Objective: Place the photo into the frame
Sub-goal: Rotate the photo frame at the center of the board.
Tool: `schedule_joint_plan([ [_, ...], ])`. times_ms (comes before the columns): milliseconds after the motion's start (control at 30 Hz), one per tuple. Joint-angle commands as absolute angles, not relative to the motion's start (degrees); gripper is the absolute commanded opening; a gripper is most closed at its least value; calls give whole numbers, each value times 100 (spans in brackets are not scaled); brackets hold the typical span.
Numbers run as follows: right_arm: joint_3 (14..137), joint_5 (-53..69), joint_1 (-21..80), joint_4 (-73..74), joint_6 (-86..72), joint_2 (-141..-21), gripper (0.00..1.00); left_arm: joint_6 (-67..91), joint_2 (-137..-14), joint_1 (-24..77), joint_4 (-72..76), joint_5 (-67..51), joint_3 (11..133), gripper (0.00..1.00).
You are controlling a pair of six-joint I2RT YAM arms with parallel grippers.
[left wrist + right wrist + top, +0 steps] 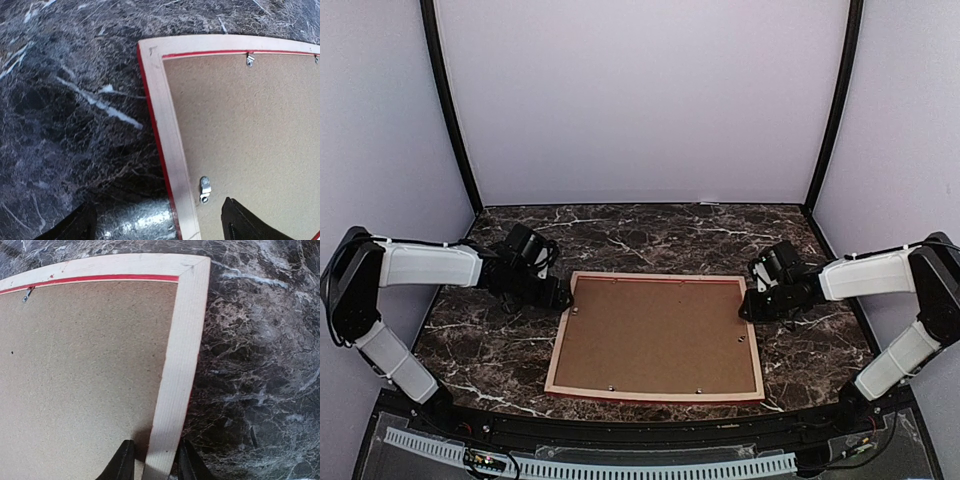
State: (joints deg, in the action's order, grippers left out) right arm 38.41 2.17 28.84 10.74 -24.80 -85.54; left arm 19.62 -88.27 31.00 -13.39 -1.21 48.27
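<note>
Right gripper (154, 462) fingers sat low in the wrist view, drawn in narrow on either side of one side rail of the frame (182, 340). Outer finger was hard against the rail's outer edge. Inner finger (124, 462) showed a dark sliver between itself and the wood. Couldn't tell if it was actually clamped or just close.

Frame lay flat on the marble table (260, 365), pale wood back facing up, with a thin red line along the inner lip. Ahead of the right fingertips the rail ran to a mitred corner. Brown backing board (85, 365) filled the opening on the inner-finger side; bare marble lay on the outer-finger side.

Left gripper (159, 222) jaws were spread wide and straddling the opposite side rail, gripping nothing. One finger (75, 225) was over the marble, outboard of the red outer edge. The other was over the backing board, clear of the rail. Between them, just ahead, one metal retaining tab (204, 189) sat at the rail's inner edge. Two more tabs (250, 60) showed along the rail beyond the corner, further ahead.

From the top view, both grippers were at the frame's two far corners, one each side, arms reaching inward.
</note>
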Motion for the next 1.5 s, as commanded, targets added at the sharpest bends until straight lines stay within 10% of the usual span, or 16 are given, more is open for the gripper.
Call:
schedule_joint_plan([
  [0,3779,300,2875,1050,-2435,-8466,28,1636,-9079,3057,-1426,-364,5158,89],
  [1467,3665,334,2773,939,-2409,-8553,24,1660,-9802,3059,-1719,-706,5454,44],
])
